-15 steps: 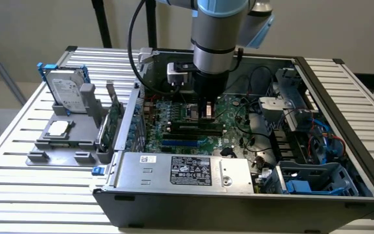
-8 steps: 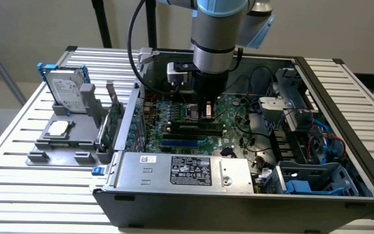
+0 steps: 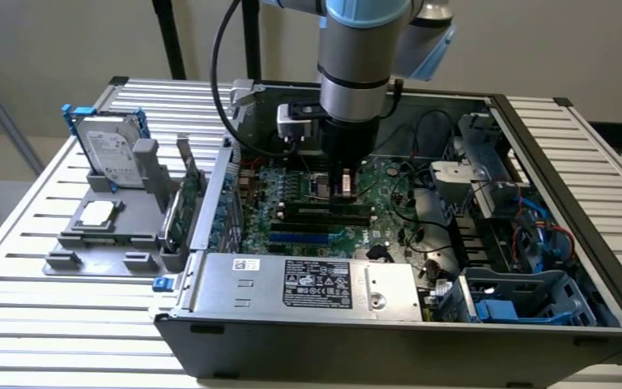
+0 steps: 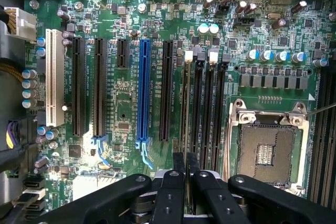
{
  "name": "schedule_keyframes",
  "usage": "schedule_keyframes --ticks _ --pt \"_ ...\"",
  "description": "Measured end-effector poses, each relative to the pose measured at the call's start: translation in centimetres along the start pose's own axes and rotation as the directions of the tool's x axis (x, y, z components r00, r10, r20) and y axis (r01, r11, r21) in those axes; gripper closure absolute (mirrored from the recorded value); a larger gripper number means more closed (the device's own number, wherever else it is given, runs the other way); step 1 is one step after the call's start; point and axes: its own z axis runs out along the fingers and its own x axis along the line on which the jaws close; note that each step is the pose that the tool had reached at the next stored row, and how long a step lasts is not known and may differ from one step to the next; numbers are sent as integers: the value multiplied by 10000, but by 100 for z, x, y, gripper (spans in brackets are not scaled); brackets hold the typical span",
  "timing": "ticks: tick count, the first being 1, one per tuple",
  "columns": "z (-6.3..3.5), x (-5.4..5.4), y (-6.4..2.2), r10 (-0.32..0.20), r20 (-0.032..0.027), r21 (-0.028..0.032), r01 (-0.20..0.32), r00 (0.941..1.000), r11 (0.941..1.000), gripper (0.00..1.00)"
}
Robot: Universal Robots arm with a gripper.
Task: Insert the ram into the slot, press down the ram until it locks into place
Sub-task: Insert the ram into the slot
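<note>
Pinching the ram (image 4: 187, 103) by its thin upper edge, the gripper (image 4: 187, 165) has its two black fingers (image 4: 177, 184) drawn close together on the stick. The ram stands on edge along the slot (image 4: 184, 135) capped by a white latch (image 4: 189, 55), between the empty black memory slots (image 4: 210, 108) and a long black expansion slot (image 4: 166, 93); I cannot tell whether it is locked. Around it lie the green motherboard (image 4: 126, 145) and bare CPU socket (image 4: 265, 150), inside the open computer case (image 3: 398, 332) on a slatted table (image 3: 30, 267).
</note>
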Motion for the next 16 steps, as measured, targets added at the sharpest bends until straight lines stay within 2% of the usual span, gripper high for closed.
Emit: schedule_keyframes --ticks 16 --pt "18 -1 8 95 -74 61 -94 9999 9999 87"
